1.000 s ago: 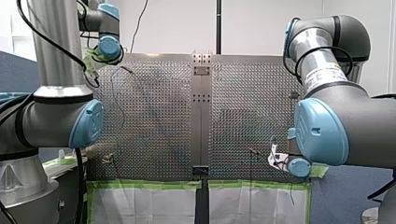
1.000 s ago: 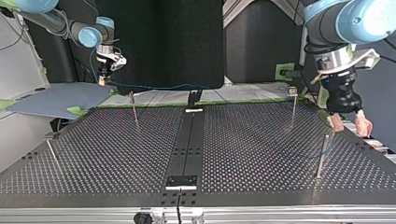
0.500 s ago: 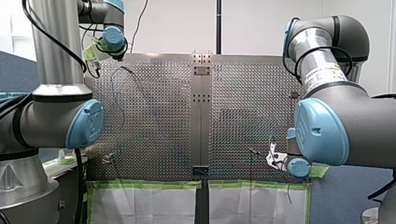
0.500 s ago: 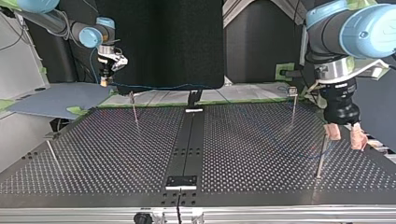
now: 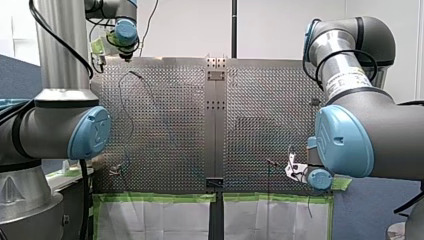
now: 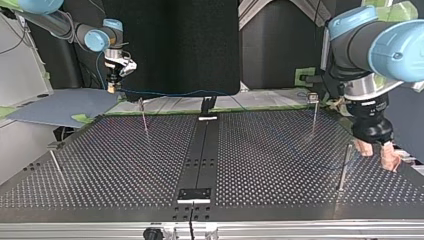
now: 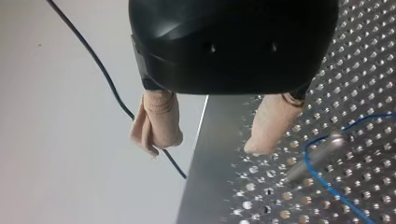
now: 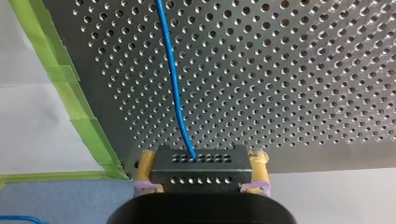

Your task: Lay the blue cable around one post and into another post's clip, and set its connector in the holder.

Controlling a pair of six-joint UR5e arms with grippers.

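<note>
The blue cable [image 8: 173, 74] runs from a grey perforated connector [image 8: 201, 169] out over the board. My right gripper [image 8: 201, 161] is shut on that connector; in the top view it hangs at the far left corner [image 6: 111, 88], and the cable [image 6: 170, 93] stretches from it to the right. My left gripper [image 6: 378, 154] stands open with beige pads [image 7: 158, 122] at the top view's right edge, nothing between them. Beside it a metal post [image 7: 315, 157] has the cable [image 7: 327, 179] looped around it.
Thin posts stand on the perforated table [image 6: 125, 165]: at the far left [image 6: 144, 117], far right [image 6: 313, 111], near right [image 6: 344, 167] and near left [image 6: 56, 167]. A black centre strip carries a bracket [image 6: 195, 194]. Green tape [image 8: 70, 93] lines the board's edge.
My left arm has moved its open gripper slightly toward the top view's right and nearer, beside the near right post. My right arm has stayed put, holding the connector.
</note>
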